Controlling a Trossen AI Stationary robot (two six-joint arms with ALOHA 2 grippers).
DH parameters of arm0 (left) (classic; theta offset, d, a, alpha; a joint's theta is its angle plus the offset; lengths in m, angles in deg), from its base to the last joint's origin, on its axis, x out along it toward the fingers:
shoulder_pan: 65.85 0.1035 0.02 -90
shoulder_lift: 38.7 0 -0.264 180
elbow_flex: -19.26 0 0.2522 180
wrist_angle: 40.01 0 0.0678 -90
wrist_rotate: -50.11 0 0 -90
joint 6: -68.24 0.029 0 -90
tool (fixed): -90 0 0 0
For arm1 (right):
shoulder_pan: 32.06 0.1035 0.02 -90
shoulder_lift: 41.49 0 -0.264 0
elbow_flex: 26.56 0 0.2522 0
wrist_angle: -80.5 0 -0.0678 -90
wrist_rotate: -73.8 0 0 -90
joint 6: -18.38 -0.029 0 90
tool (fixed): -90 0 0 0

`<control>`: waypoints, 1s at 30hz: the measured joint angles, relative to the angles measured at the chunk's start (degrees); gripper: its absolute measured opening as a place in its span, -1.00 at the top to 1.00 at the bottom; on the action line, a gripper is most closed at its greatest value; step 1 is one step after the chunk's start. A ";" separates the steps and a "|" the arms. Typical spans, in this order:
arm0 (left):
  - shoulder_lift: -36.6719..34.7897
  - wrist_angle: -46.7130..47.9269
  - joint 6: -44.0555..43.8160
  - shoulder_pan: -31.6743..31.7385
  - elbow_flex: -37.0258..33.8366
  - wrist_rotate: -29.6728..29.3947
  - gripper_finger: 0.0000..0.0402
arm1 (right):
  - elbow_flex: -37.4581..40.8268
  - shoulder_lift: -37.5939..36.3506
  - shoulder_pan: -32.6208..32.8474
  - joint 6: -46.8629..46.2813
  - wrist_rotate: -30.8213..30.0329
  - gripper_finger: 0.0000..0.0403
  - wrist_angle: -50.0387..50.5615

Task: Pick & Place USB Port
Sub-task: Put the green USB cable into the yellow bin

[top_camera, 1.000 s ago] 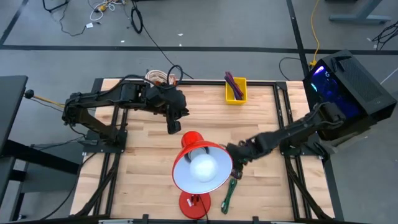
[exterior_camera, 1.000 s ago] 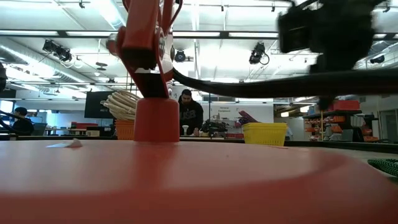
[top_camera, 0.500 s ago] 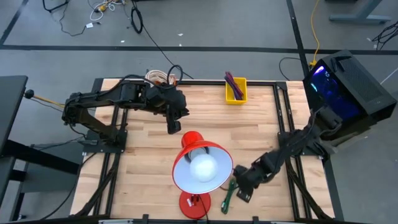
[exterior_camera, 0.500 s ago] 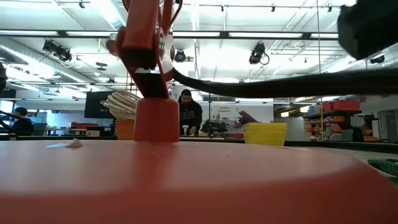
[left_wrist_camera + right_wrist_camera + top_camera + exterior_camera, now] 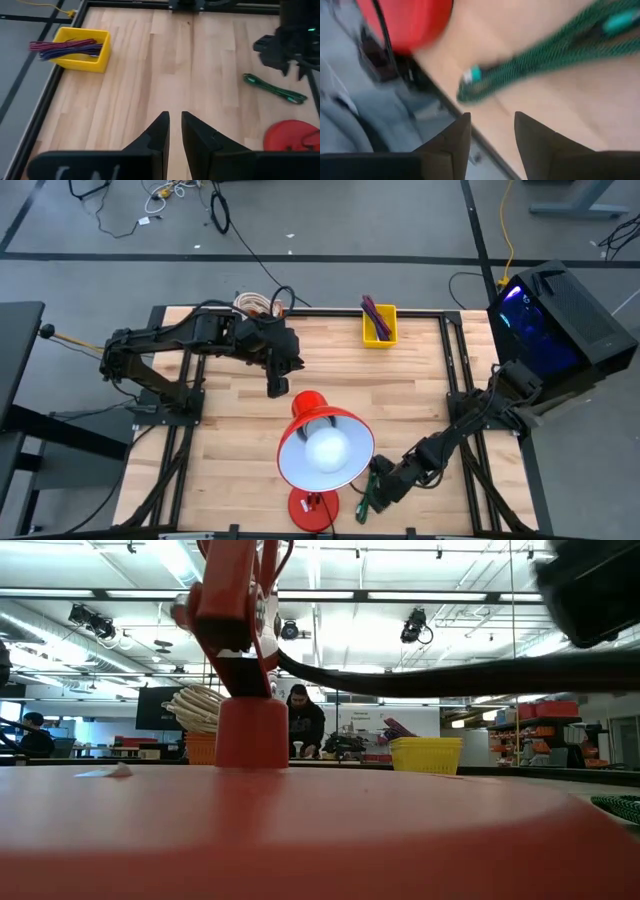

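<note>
From above, I saw my right gripper (image 5: 383, 492) right beside the green cable (image 5: 367, 491) at the table's near edge. The left gripper (image 5: 276, 385) waited far off.

In the right wrist view, its fingers stood open, empty. The cable lay crosswise ahead.

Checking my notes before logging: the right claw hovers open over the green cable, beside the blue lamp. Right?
Not quite: the lamp is red, as the high view shows. The right claw does hover open over the green cable.
</note>
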 joint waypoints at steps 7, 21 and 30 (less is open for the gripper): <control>0.00 0.92 2.29 -0.02 0.00 2.21 0.74 | 0.00 0.12 -2.33 -6.48 -3.54 0.25 -0.20; 0.00 4.38 5.42 0.00 0.00 2.25 0.74 | -0.02 3.89 -3.16 -9.93 -0.76 0.25 -6.88; 0.00 4.05 7.42 0.01 0.00 2.23 0.74 | -0.06 3.89 -3.04 -10.25 2.35 0.25 -5.22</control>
